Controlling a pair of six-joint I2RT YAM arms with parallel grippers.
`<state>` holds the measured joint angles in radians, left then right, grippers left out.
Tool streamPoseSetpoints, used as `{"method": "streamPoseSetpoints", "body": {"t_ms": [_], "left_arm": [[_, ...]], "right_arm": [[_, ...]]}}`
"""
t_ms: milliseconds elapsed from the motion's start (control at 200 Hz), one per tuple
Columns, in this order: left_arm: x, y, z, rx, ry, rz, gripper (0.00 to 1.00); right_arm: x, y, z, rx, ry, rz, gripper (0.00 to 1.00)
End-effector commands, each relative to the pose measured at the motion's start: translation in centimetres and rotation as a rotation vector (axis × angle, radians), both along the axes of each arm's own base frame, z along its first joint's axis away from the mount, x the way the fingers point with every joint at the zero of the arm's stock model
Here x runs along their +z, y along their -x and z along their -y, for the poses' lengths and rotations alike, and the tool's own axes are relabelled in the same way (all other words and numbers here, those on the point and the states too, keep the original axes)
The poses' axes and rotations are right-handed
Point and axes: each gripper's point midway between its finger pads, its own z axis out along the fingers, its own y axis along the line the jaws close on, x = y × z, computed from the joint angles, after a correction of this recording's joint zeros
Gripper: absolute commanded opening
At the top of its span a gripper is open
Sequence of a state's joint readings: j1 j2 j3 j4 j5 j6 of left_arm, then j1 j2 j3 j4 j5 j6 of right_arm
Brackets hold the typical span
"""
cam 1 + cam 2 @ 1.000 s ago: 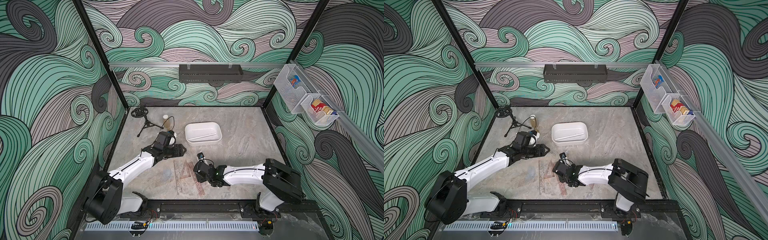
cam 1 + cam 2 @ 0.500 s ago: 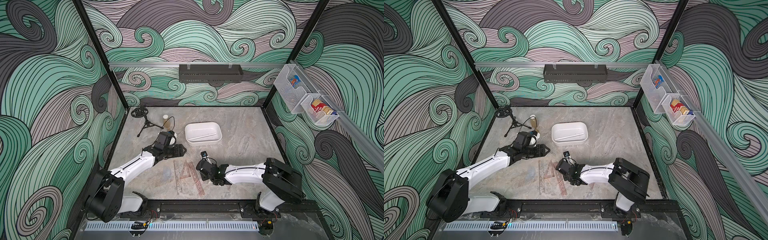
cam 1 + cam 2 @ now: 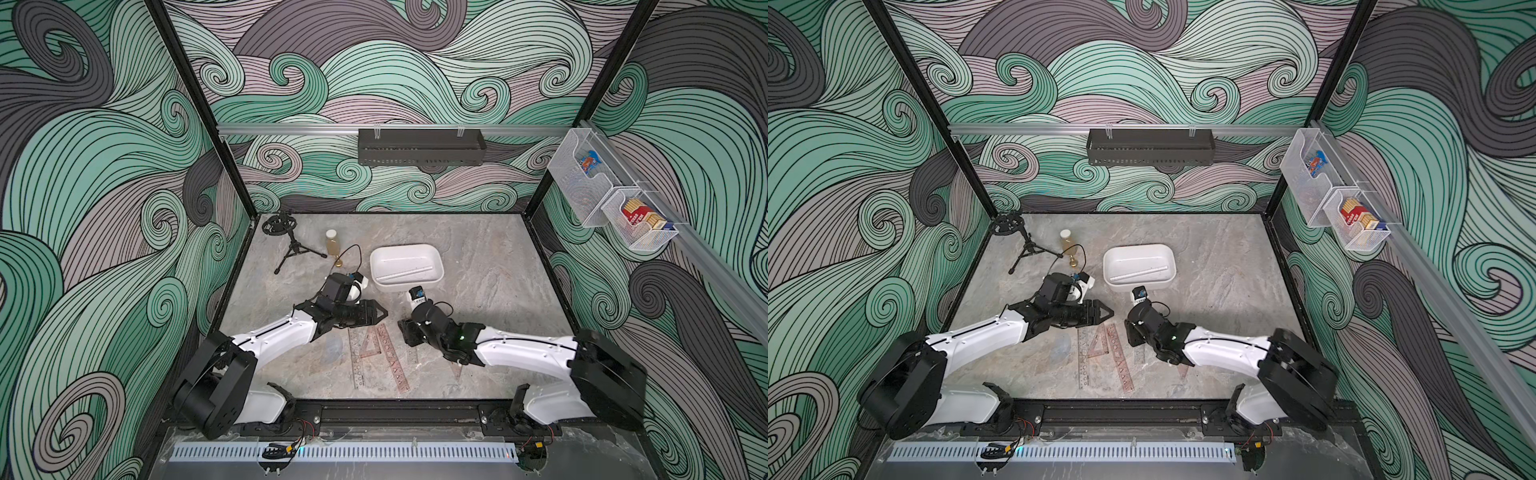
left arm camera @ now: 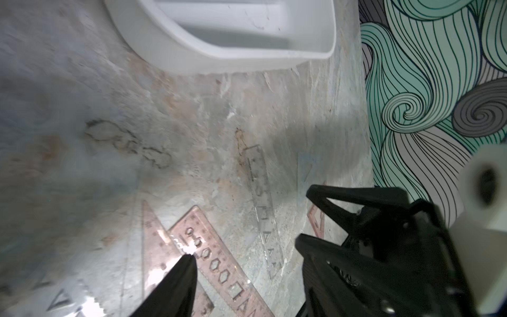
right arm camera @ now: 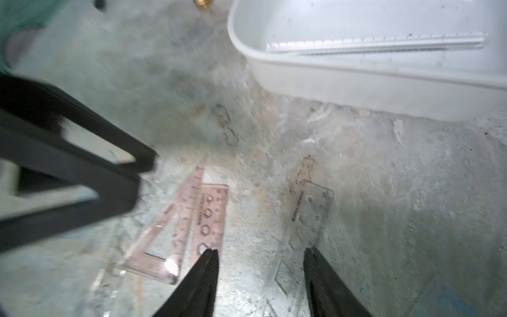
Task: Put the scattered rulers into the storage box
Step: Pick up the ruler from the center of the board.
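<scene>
**Rulers half lost against the mottled tabletop**

The right pincer (image 5: 260, 254) hangs low over the tabletop (image 5: 411, 192), jaws apart, nothing between them. A clear ruler (image 5: 312, 214) runs straight ahead from one of its fingertips (image 5: 312, 260), long axis aimed at the box (image 5: 356, 85). The ruler's outline is faint and nearly melts into the stone pattern. Ahead of the other fingertip lie a pink ruler (image 5: 211, 214) and a pink set square (image 5: 188, 219), touching edge to edge and pointing much the same way. The pink ruler's near end is hidden behind that fingertip. The box stands further ahead of this pincer, apart from the ruler tips, holding one pale ruler (image 5: 375, 44) that lies along its length. The left pincer (image 3: 380, 312), near the right one, is open and empty too. In its wrist view its second finger is hard to tell from the black of the right pincer.
</scene>
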<state>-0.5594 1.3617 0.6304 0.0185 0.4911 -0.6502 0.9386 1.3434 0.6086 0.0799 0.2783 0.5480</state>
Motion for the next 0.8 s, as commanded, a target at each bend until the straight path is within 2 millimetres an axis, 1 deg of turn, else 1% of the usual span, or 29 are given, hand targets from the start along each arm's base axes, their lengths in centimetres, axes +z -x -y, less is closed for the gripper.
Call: {"method": "streamPoseSetpoints", "body": {"t_ms": [0, 75, 115, 150, 165, 245, 345, 440, 585, 795], "left_arm": [[1.6, 0.5, 2.6, -0.053, 0.103, 0.009, 0.59], [1.5, 0.9, 3.5, -0.070, 0.109, 0.005, 0.49], [1.3, 1.0, 3.9, -0.076, 0.107, 0.001, 0.46], [1.6, 1.2, 4.3, -0.086, 0.114, 0.008, 0.45], [0.7, 1.2, 4.4, -0.088, 0.099, -0.013, 0.45], [-0.1, 1.3, 5.0, -0.094, 0.082, -0.033, 0.45], [-1.3, 1.2, 5.5, -0.102, 0.058, -0.062, 0.44], [-2.2, 1.2, 6.0, -0.108, 0.035, -0.086, 0.44], [-2.7, 0.9, 6.5, -0.106, 0.015, -0.095, 0.45], [-4.0, 1.0, 6.6, -0.103, -0.016, -0.123, 0.46]], "right_arm": [[0.7, 0.2, -0.2, 0.069, -0.153, -0.006, 0.45], [0.9, 0.3, 0.4, 0.107, -0.236, 0.009, 0.32], [1.0, 0.3, 0.9, 0.112, -0.266, 0.020, 0.27], [0.8, 0.2, 1.4, 0.111, -0.281, 0.022, 0.24], [0.7, 0.1, 1.6, 0.106, -0.282, 0.019, 0.23], [0.1, -0.1, 2.3, 0.099, -0.292, 0.012, 0.16], [-1.0, -0.1, 2.2, 0.111, -0.291, -0.021, 0.07], [-2.5, -0.1, 1.9, 0.118, -0.271, -0.066, 0.00], [-4.5, 0.1, 1.8, 0.125, -0.235, -0.122, 0.00], [-6.2, 0.2, 1.8, 0.134, -0.217, -0.173, 0.00]]}}
